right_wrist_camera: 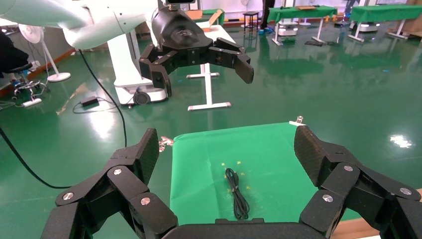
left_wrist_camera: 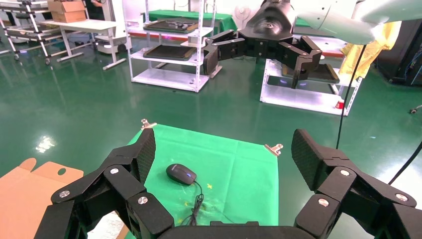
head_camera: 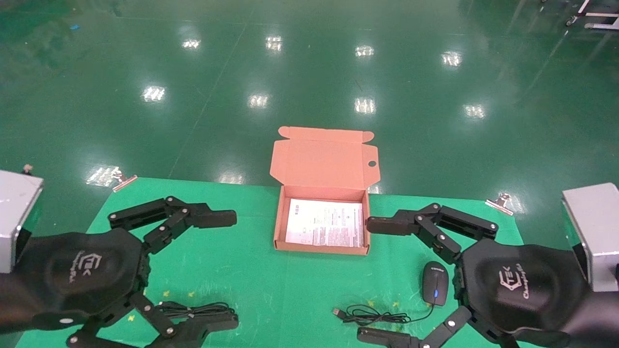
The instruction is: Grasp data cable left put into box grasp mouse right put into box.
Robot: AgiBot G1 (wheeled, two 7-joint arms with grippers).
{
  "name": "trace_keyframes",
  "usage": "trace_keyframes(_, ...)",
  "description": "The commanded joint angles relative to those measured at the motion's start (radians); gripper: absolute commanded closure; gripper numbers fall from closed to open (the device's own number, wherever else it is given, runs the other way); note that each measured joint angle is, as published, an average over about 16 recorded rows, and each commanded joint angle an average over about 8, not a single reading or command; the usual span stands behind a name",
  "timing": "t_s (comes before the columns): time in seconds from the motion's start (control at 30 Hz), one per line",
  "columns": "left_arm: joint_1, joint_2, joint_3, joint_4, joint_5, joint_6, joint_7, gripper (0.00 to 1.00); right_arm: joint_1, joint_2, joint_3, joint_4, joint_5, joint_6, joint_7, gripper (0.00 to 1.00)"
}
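Observation:
The salmon-orange box (head_camera: 319,250) lies open at the middle back of the green cloth, lid raised, a white leaflet (head_camera: 325,223) inside. The data cable (head_camera: 193,309), a black wound bundle, lies at the front left, far below my left gripper (head_camera: 227,270), which is open and empty. The right wrist view shows the cable (right_wrist_camera: 237,194) on the cloth. The black mouse (head_camera: 435,289) with a blue-lit wheel sits at the front right, its thin cord (head_camera: 372,315) trailing left. My right gripper (head_camera: 371,279) stands open, the mouse on the cloth far below it.
The green cloth (head_camera: 271,285) is held by metal clips (head_camera: 500,200) at its back corners; beyond its edge is glossy green floor. Grey blocks (head_camera: 592,232) stand at both side edges. The left wrist view shows the mouse (left_wrist_camera: 181,174) and shelving racks (left_wrist_camera: 169,45) in the room behind.

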Motion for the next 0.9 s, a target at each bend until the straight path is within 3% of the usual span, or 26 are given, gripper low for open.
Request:
trace_keyframes(0.03,0.000,0.000,0.000,0.000,0.000,0.000,0.000,0.00,0.000,0.000,0.000,0.000,0.000,0.000,0.000,0.00)
trace_keyframes(0.7,-0.001,0.000,0.000,-0.002,0.001,0.001,0.002,0.00,0.002,0.001,-0.002,0.000,-0.007,0.002,0.000,0.00)
trace_keyframes(0.9,-0.036,-0.007,0.028,-0.025,0.066,0.017,-0.004,0.00,0.012,0.016,-0.012,0.020,-0.064,0.012,-0.018,0.00)
